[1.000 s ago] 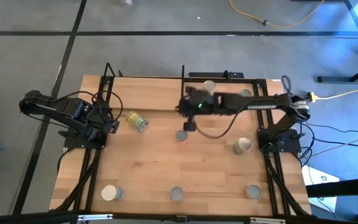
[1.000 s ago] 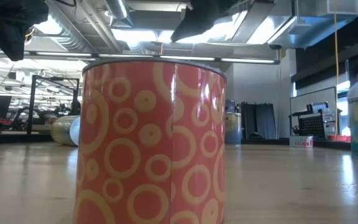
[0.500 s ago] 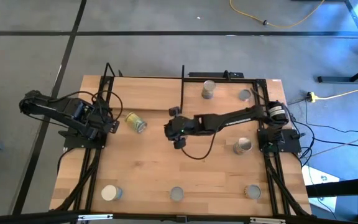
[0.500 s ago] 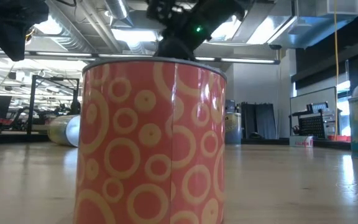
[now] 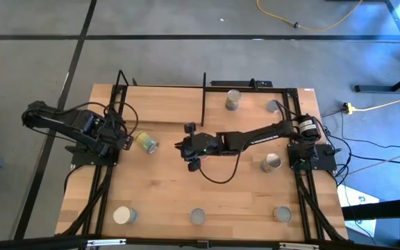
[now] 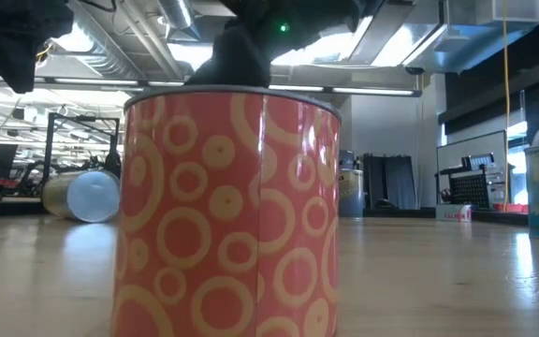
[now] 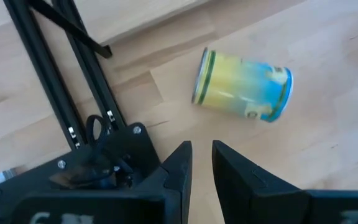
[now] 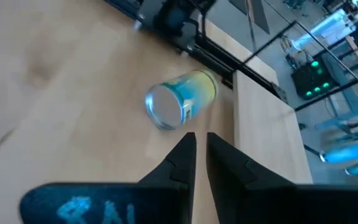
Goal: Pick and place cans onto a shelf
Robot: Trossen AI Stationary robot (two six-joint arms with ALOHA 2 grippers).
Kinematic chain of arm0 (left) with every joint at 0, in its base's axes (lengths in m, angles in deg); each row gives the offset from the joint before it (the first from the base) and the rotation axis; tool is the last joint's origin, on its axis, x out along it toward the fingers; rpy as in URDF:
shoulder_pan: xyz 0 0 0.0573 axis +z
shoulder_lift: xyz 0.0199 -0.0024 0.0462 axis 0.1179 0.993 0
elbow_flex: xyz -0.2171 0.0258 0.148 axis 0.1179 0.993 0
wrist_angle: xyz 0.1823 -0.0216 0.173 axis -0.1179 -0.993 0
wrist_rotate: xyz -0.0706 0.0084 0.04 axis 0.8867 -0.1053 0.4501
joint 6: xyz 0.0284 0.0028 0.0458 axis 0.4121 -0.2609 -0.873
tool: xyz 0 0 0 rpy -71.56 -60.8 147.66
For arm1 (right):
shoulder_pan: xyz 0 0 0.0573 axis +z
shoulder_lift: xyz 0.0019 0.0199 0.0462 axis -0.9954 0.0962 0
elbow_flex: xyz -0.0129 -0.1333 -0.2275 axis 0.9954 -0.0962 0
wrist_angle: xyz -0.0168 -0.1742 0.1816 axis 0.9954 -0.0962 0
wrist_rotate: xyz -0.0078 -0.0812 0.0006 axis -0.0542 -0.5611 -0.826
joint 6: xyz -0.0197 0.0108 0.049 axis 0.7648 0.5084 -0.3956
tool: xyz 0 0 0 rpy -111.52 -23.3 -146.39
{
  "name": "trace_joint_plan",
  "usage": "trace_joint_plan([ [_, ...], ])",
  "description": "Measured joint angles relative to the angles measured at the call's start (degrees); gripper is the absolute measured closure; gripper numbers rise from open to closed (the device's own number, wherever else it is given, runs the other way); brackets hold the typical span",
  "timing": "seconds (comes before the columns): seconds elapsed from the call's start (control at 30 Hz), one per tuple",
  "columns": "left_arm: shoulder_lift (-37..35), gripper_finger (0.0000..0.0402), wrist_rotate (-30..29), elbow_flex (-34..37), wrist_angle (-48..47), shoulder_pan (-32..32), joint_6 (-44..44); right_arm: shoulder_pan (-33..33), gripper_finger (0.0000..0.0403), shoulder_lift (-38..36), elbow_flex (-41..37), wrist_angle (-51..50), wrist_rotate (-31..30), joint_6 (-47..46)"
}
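Note:
A yellow-and-blue can (image 5: 146, 143) lies on its side on the table between my two grippers; it also shows in the left wrist view (image 7: 242, 84), the right wrist view (image 8: 179, 99) and the low view (image 6: 82, 195). My left gripper (image 7: 202, 149) hangs just left of it (image 5: 126, 141), open and holding nothing. My right gripper (image 8: 201, 140) reaches from the right toward the can (image 5: 181, 146), slanting down, partly open and holding nothing, a short way from it. The shelf (image 5: 252, 117) at the far left is empty; two upright cans (image 5: 232, 99) (image 5: 273, 106) stand on the table to the right of it.
An upright can (image 5: 272, 162) stands near the right arm's base. Three more cans (image 5: 123, 215) (image 5: 197, 217) (image 5: 281, 214) stand along the near edge; the orange-ringed one (image 6: 227, 215) fills the low view. Black frame rods (image 7: 73, 87) run beside the left gripper.
My right gripper has swung down from over the shelf's near edge toward the table's left, coming to the right of the lying can, and now covers the can that stood at the table's middle. The lying can has rolled a little toward the left arm and turned.

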Motion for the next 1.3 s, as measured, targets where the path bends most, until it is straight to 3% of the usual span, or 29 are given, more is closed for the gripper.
trace_joint_plan([
  [0.33,0.0,0.0346,0.7,12.8,5.7,0.0,5.2,0.1,0.0361,0.0,0.0,-0.2,0.0,-0.2],
  [0.53,0.6,0.0348,-1.7,11.9,7.0,0.6,7.1,0.0,0.0361,0.0,0.0,-0.2,-0.1,-0.3],
  [0.8,3.8,0.0350,4.2,11.9,12.8,1.3,12.2,0.0,0.0361,0.0,0.0,-0.1,-0.1,-0.3],
  [0.97,7.7,0.0350,5.5,11.9,17.3,1.2,9.1,0.0,0.0361,0.0,0.0,-0.1,-0.1,-0.3],
  [1.3,16.2,0.0350,3.5,11.9,15.0,1.3,8.0,0.0,0.0361,0.0,0.0,-0.2,-0.1,-0.3],
])
